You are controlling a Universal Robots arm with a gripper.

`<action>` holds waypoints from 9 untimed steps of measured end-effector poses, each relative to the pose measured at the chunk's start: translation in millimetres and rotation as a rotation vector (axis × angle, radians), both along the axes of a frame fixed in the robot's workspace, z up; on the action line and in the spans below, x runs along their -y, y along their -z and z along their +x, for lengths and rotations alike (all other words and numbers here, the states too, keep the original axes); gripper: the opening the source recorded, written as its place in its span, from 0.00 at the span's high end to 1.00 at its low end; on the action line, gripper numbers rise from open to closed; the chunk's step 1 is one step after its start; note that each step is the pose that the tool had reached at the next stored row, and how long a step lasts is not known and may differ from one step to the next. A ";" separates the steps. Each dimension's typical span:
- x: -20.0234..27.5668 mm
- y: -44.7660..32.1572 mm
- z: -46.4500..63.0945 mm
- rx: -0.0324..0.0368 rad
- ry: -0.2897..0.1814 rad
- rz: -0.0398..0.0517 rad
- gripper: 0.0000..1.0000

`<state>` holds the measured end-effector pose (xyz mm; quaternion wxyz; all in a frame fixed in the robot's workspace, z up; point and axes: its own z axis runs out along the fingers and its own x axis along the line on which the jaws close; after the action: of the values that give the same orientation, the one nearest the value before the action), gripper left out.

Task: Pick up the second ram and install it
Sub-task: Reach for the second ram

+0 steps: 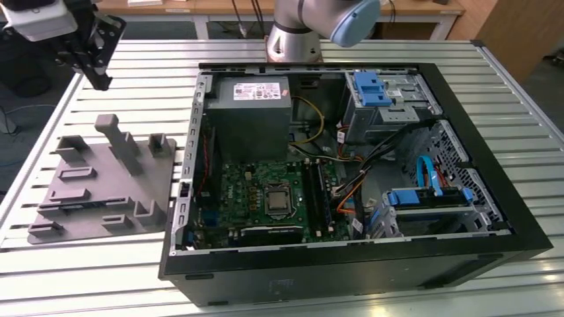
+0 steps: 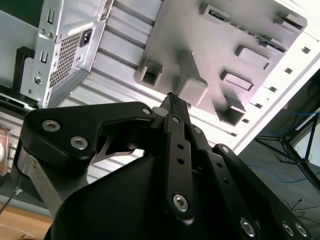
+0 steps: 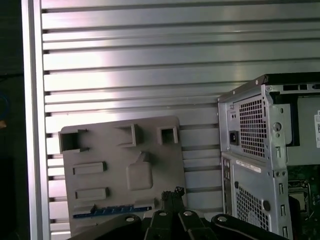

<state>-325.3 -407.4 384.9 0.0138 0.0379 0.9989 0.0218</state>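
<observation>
The second ram (image 3: 112, 211) stands on its long edge in a slot along one edge of the grey fixture plate (image 3: 120, 170), as a thin dark strip with a blue line. In the exterior view the ram (image 1: 84, 206) is near the plate's front left. My gripper (image 1: 95, 71) hangs high over the plate (image 1: 105, 185). Its fingers (image 2: 172, 102) meet at the tips with nothing between them. In the first wrist view the fingertips (image 3: 172, 194) sit over the plate's edge, near the ram.
An open black computer case (image 1: 493, 198) lies on the slatted metal table (image 1: 115, 284), to the exterior view's right of the plate. Inside are the green motherboard (image 1: 255, 198), long memory slots (image 1: 316, 191), a power supply (image 1: 251, 119) and blue drive brackets (image 1: 374, 89). Upright posts (image 1: 119, 142) rise from the plate.
</observation>
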 end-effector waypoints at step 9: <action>13.6 3.3 -17.0 0.0000 0.000 0.0000 0.90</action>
<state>-342.3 -421.1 381.6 0.0138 0.0376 0.9990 0.0218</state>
